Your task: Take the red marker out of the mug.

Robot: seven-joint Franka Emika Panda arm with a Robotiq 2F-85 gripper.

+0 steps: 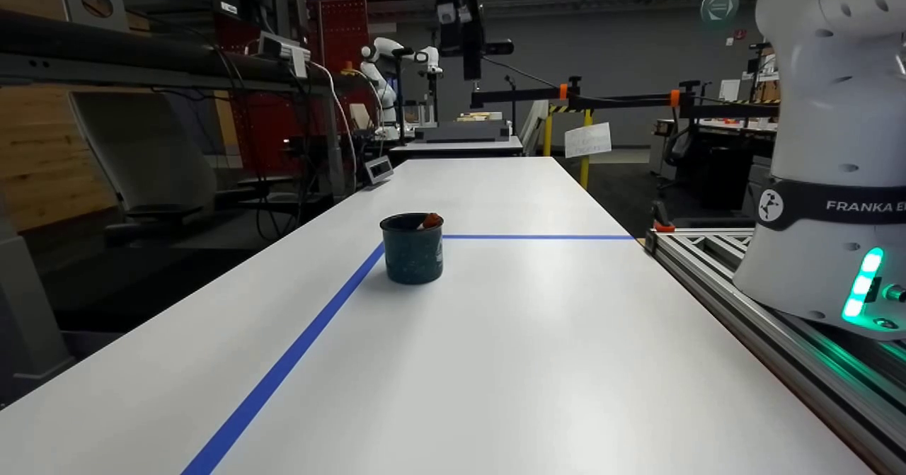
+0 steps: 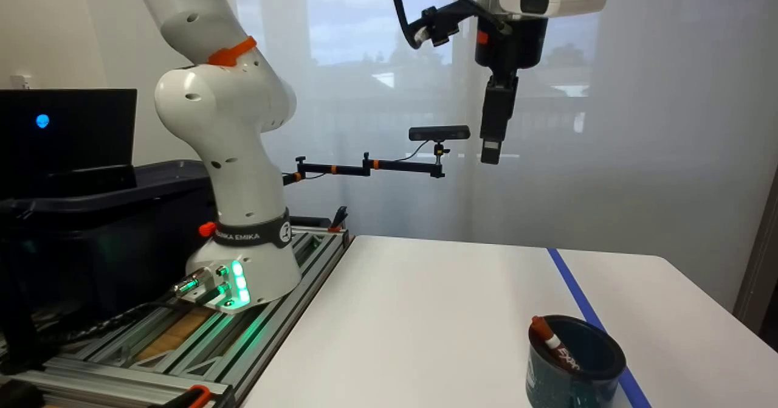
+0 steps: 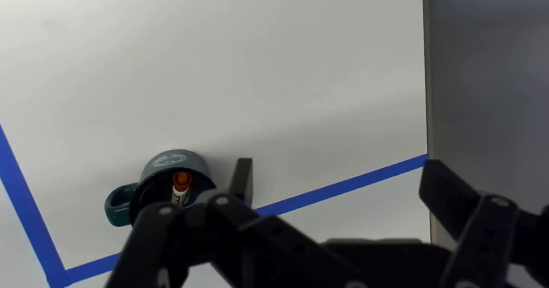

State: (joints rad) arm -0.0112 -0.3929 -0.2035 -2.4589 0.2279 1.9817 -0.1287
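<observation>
1. Foremost, one red marker (image 2: 556,346), lying tilted inside the mug (image 1: 414,259); reddish cap end uppermost, reaching the rim; pale band and lettering beginning "EXP" along the barrel.
2. One mug, dark teal-blue, cylindrical, standing upright on the bench (image 1: 538,347); pale emblem (image 3: 170,159) on its wall, handle (image 3: 118,213) at the side. Partly hidden in the wrist view.
3. One end effector (image 3: 336,170), black; its two fingers (image 3: 242,178) spread wide apart. Hangs above the bench, well apart from the mug in both exterior views.
4. Bench, one, long, with a white surface.
5. Blue tape (image 1: 304,344), two strips meeting at a corner, the mug standing near that corner.
6. One robot arm (image 2: 225,122), white, jointed; dark lettered band round the base; light strip (image 2: 240,281) glowing green. Mounted on a metal frame (image 2: 267,335) beside the bench.
7. One camera (image 2: 439,133), black, carried on a jointed boom (image 2: 398,166) with orange bands.
8. One dark screen (image 2: 85,134) bearing a blue emblem, with a black bin (image 2: 115,244) below it.
9. Background pieces: a further white arm (image 1: 383,91), an office chair (image 1: 152,153), a paper sheet (image 1: 587,140).
</observation>
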